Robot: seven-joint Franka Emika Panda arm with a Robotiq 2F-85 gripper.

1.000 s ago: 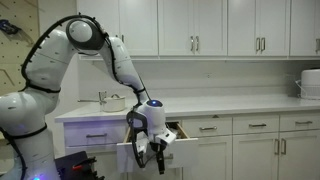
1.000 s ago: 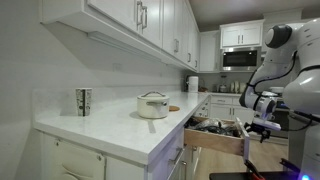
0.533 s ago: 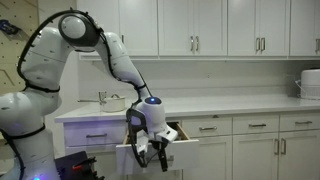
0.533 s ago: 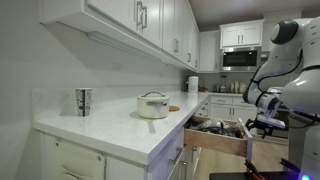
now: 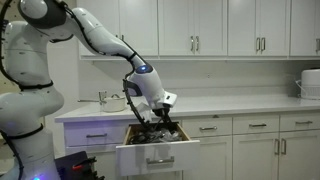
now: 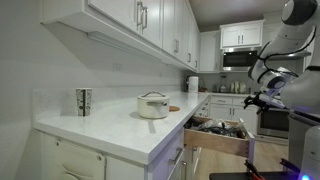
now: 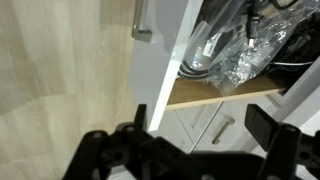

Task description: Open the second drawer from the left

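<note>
Above the pulled-out drawer (image 5: pixel 157 158), the gripper (image 7: pixel 200 145) hangs wide and empty; the job looks done, so it should back away.

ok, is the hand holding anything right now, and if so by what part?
Nothing is held. The hand is open with nothing between its fingers. It hangs above the open drawer, clear of the handle.

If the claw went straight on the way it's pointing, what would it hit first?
Probably the open second drawer from the left: in the wrist view the claw points down at its white front edge and the clutter inside. Which of the two comes first is unclear.
</note>
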